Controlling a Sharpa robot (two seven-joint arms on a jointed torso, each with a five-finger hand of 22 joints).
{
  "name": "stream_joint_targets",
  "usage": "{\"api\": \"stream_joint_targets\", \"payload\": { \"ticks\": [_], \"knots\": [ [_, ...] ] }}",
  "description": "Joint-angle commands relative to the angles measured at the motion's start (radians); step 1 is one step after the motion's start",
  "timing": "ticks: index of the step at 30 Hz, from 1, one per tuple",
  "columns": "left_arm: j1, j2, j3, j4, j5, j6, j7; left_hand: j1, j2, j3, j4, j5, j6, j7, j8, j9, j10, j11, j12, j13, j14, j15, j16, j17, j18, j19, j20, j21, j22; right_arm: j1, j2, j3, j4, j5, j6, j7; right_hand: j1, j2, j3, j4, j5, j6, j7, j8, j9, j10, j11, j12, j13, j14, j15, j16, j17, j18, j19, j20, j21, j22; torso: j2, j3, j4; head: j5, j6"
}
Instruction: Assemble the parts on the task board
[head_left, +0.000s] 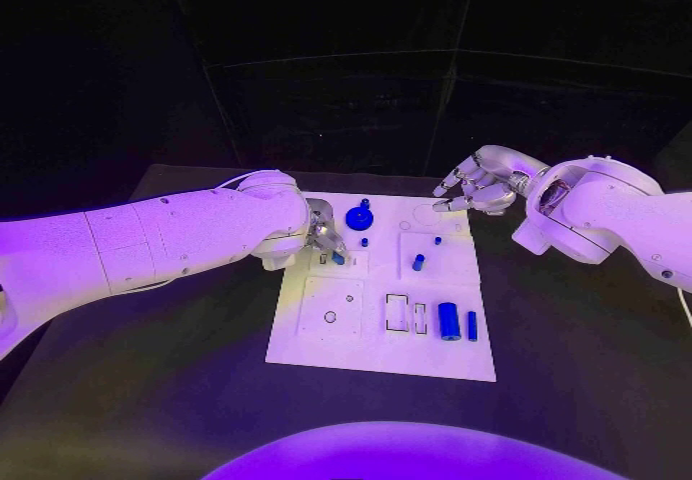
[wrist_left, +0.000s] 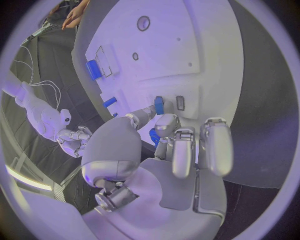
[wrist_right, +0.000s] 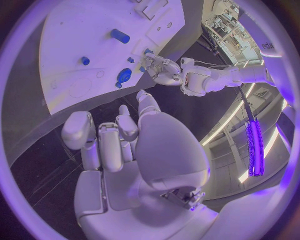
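Left hand (head_left: 320, 238) pinched a blue part (wrist_left: 159, 105) on the board (head_left: 325, 340); right hand (head_left: 480, 182) hovered off the board's far corner, fingers curled, empty.

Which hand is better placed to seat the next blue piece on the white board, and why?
Left. The left hand is already over the white board, fingertips at a small blue piece. The right hand hovers beyond the far edge, holding nothing.

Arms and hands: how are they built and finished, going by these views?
Both arms are glossy white rounded shells in jointed segments. The left hand and right hand are silver, with many blocky, padded fingers and smooth domed palm covers. Thin cables run beside the left arm's wrist.
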Motion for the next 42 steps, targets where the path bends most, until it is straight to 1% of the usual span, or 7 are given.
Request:
{"api": "stream_joint_targets", "payload": {
  "ticks": [1,12,16,20,23,30,42],
  "knots": [
    [-0.003,0.006,-0.002,-0.005,0.012,0.039,-0.011,-0.016,-0.002,-0.007,0.01,0.001,0.006,-0.004,-0.003,0.0,0.004,-0.004,0.007,0.003,0.102,-0.004,0.003,0.263,-0.002,0.005,-0.002,-0.001,-0.001,0.002,0.002,0.001,-0.002,-0.004,0.008,0.001,0.007,0.001,-0.004,0.0,0.002,-0.007,0.001,0.006,-0.001,-0.008,-0.001,-0.003,-0.001,0.045,-0.008,-0.004,-0.001,0.007,-0.003,-0.007,-0.003,-0.001,0.0,-0.0007,0.0005,-0.001,-0.001],
    [-0.002,0.014,-0.002,-0.019,0.013,0.042,-0.011,-0.031,-0.004,-0.031,0.025,0.0,0.023,-0.011,0.007,0.005,0.007,-0.01,0.013,0.008,0.102,-0.009,0.003,0.263,-0.003,0.007,-0.006,0.001,0.004,0.002,0.006,0.001,-0.005,-0.004,0.011,0.002,0.007,0.001,-0.004,0.0,0.002,-0.007,0.001,0.006,-0.001,-0.008,-0.001,-0.003,-0.001,0.045,-0.008,-0.004,-0.001,0.007,-0.003,-0.007,-0.003,-0.001,0.0,-0.0004,0.0018,-0.003,-0.004],
    [-0.002,0.016,-0.002,-0.021,0.013,0.044,-0.01,-0.036,-0.002,-0.039,0.032,0.0,0.028,-0.013,0.011,0.008,0.01,-0.012,0.017,0.012,0.102,-0.01,0.003,0.263,-0.004,0.009,-0.007,0.003,0.007,0.002,0.006,0.001,-0.006,-0.004,0.012,0.002,0.007,0.001,-0.004,0.0,0.002,-0.007,0.001,0.006,-0.001,-0.008,-0.001,-0.003,-0.001,0.045,-0.008,-0.004,-0.001,0.007,-0.003,-0.007,-0.003,-0.001,0.0,-0.001,0.0014,-0.002,-0.005],
    [-0.002,0.016,-0.002,-0.02,0.013,0.046,-0.009,-0.042,-0.001,-0.045,0.037,0.0,0.032,-0.015,0.013,0.009,0.012,-0.013,0.02,0.015,0.102,-0.011,0.003,0.263,-0.004,0.009,-0.008,0.002,0.007,0.002,0.007,0.001,-0.006,-0.004,0.013,0.002,0.007,0.001,-0.004,0.0,0.002,-0.007,0.001,0.006,-0.001,-0.008,-0.001,-0.003,-0.001,0.045,-0.008,-0.004,-0.001,0.007,-0.003,-0.007,-0.003,-0.001,0.0,-0.0007,0.0012,-0.003,-0.005],
    [-0.002,0.015,-0.002,-0.018,0.012,0.043,-0.006,-0.052,-0.008,-0.06,0.045,0.0,0.037,-0.017,0.018,0.012,0.017,-0.015,0.026,0.021,0.102,-0.013,0.003,0.263,-0.004,0.01,-0.01,0.003,0.009,0.002,0.007,0.001,-0.007,-0.004,0.014,0.002,0.007,0.001,-0.004,0.0,0.002,-0.007,0.001,0.006,-0.001,-0.008,-0.001,-0.003,-0.001,0.045,-0.008,-0.004,-0.001,0.007,-0.003,-0.007,-0.003,-0.001,0.0,-0.0012,0.0014,-0.003,-0.005],
    [-0.001,0.012,-0.002,-0.014,0.012,0.031,0.001,-0.058,-0.012,-0.075,0.05,0.0,0.044,-0.021,0.024,0.016,0.024,-0.018,0.034,0.029,0.102,-0.015,0.003,0.263,-0.005,0.013,-0.012,0.008,0.017,0.002,0.009,0.001,-0.008,-0.004,0.015,0.002,0.007,0.001,-0.004,0.0,0.002,-0.007,0.001,0.006,-0.001,-0.008,-0.001,-0.003,-0.001,0.045,-0.008,-0.004,-0.001,0.007,-0.003,-0.007,-0.003,-0.001,0.0,-0.0007,0.0024,-0.003,-0.005],
    [0.002,0.011,-0.002,-0.018,0.012,0.025,0.001,-0.063,-0.015,-0.091,0.056,0.0,0.05,-0.025,0.034,0.022,0.03,-0.022,0.041,0.034,0.102,-0.019,0.003,0.263,-0.007,0.016,-0.015,0.012,0.025,0.002,0.01,0.001,-0.01,-0.004,0.016,0.003,0.007,0.001,-0.004,0.0,0.002,-0.007,0.001,0.006,-0.001,-0.008,-0.001,-0.003,-0.001,0.045,-0.008,-0.004,-0.001,0.007,-0.003,-0.007,-0.003,-0.001,0.0,-0.0005,0.0007,-0.002,-0.006]
  ]
}}
